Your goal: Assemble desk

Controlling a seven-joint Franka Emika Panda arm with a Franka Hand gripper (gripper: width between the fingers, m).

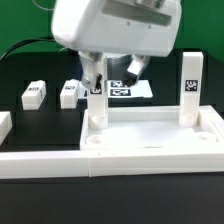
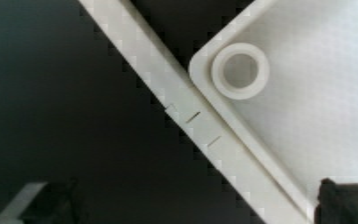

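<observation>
Hovering my gripper (image 1: 110, 70) above the front left part of the desk top (image 1: 150, 130), as the exterior view has it. Jaws are standing apart and clamping nothing. The wrist view is showing my two fingertips (image 2: 34, 200) far out at opposite frame corners with a wide gap between them.

The desk top is lying flat on the black table (image 1: 40, 130), hollow side up, its front edge sitting against the low wall (image 1: 100, 165). Two legs are standing upright at its back corners. The first leg (image 1: 97, 105) is on the exterior view's left, behind my left finger; I can't tell whether a finger is touching it. The second leg (image 1: 190, 85) is on the exterior view's right, its tag facing the camera, well apart from me.

The wrist camera is looking down on one rounded corner of the desk top with a round socket (image 2: 242, 70) in it, and a white strip is running diagonally just beside that corner.

Two loose legs (image 1: 33, 93) and (image 1: 70, 92) are lying on the table behind the desk top, toward the exterior view's left. The marker board (image 1: 135, 88) is lying flat behind my fingers.
</observation>
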